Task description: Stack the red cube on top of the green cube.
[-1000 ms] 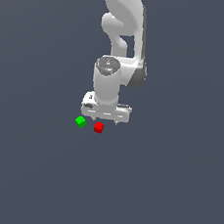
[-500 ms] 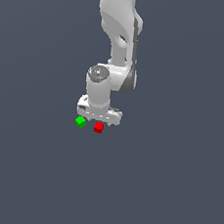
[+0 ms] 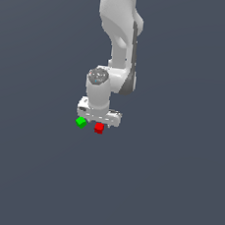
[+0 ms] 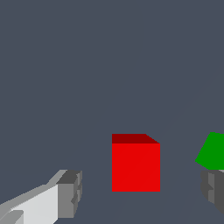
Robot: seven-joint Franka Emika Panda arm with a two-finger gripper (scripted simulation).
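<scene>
- we see the pincer spread wide with nothing in its grip: in the wrist view one grey fingertip stands clear on one side of the red cube and the other fingertip clear on the far side, neither touching it.
- we judge it is held this way so the cube sits in the gap between the two pads, ready for a closing grasp before any lift.
- in the exterior view the red cube rests on the grey desk just below the white hand, and the green cube lies just beside it toward the exterior view's left; they do not touch, as a clear gap nearly a cube wide shows between them.
- the green cube shows just beside the far fingertip in the wrist view, so we think that finger could nudge it on closing.
- the red cube has no long axis, being equal on all sides; it sits flat, one face squarely toward the wrist camera and its side faces toward the pads.
- the green cube looks turned on its spot, a corner toward us, so its faces are not lined up with the red one's.
</scene>
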